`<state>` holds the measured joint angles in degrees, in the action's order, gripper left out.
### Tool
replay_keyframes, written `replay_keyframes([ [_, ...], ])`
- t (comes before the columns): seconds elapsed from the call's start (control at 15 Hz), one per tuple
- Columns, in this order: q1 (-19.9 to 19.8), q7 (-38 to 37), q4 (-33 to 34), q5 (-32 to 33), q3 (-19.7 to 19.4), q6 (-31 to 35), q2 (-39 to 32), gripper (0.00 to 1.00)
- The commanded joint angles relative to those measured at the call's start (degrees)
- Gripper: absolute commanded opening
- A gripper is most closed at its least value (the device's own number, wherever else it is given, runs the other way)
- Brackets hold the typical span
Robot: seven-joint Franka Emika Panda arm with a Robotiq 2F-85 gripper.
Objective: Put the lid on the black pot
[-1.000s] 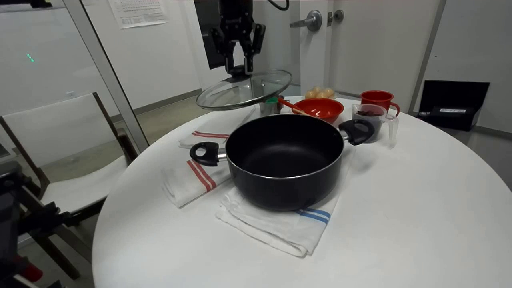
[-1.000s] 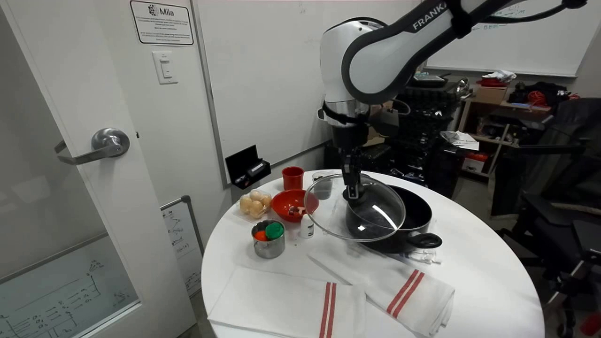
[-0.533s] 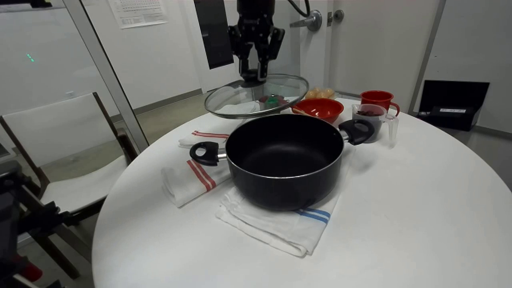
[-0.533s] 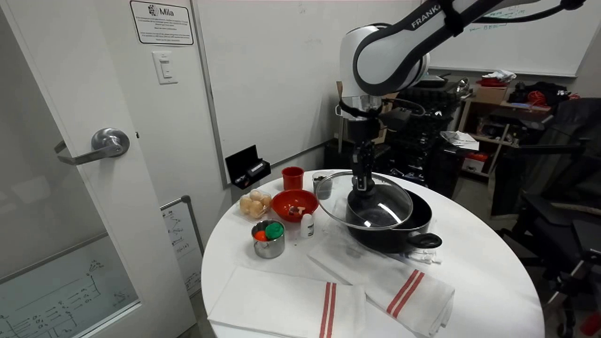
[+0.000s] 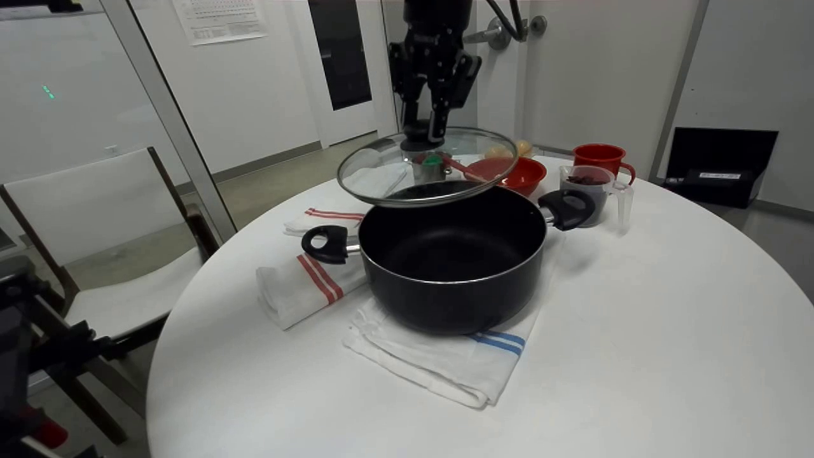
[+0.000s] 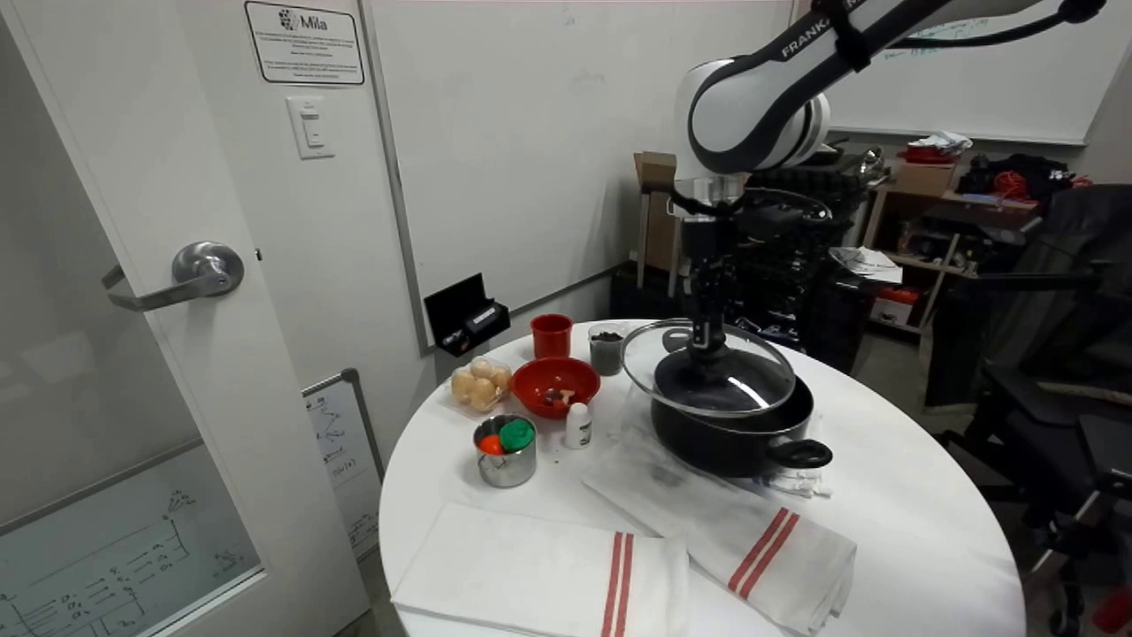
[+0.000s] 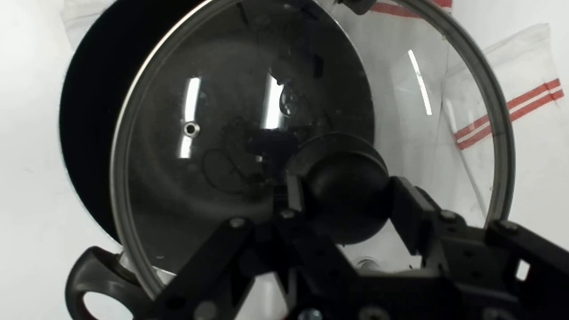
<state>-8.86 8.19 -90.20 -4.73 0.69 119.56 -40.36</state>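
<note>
Wrist view, from above: the tool (image 7: 346,194) pinched the black knob (image 7: 346,184) of the lid (image 7: 311,115), a clear glass disc that overlapped much of the black pot (image 7: 86,115) and left a dark crescent of it uncovered. In both exterior views the lid hung slightly tilted above the pot, off-centre.

In an exterior view, a clear measuring cup (image 5: 603,203) of dark pieces (image 5: 588,180) stood just behind one looped pot handle (image 5: 558,208), with a red mug (image 5: 596,162) near it and a red bowl (image 5: 531,178) beside them, partly seen through the glass. In an exterior view, a metal cup (image 6: 507,469) holding a green item (image 6: 517,433) and an orange one (image 6: 491,445), a white bottle (image 6: 578,426) and a cluster of pale, rounded items (image 6: 480,387) shared the round white worktop (image 6: 929,540). A folded white cloth (image 5: 432,366) with blue stripes lay under the pot; red-striped cloths (image 6: 539,566) lay nearby.

The pot looked matte, wide and fairly deep, with a thin bright rim. The lid's metal rim circled smooth, reflective glass set with a small ringed hole (image 7: 191,129). The bowl looked glossy, the cloths creased.
</note>
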Motion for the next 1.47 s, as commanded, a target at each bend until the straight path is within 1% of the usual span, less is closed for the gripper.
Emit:
replay_keyframes([
  [0.0,-0.91,-2.17,-1.56,-2.30,-0.97,-1.02,1.89,0.25],
  [0.73,-2.69,-6.86,-2.66,-4.49,-2.95,-1.08,0.69,0.25],
  [1.4,-2.54,-12.44,-2.00,-5.58,-4.14,-0.47,-0.98,0.25],
])
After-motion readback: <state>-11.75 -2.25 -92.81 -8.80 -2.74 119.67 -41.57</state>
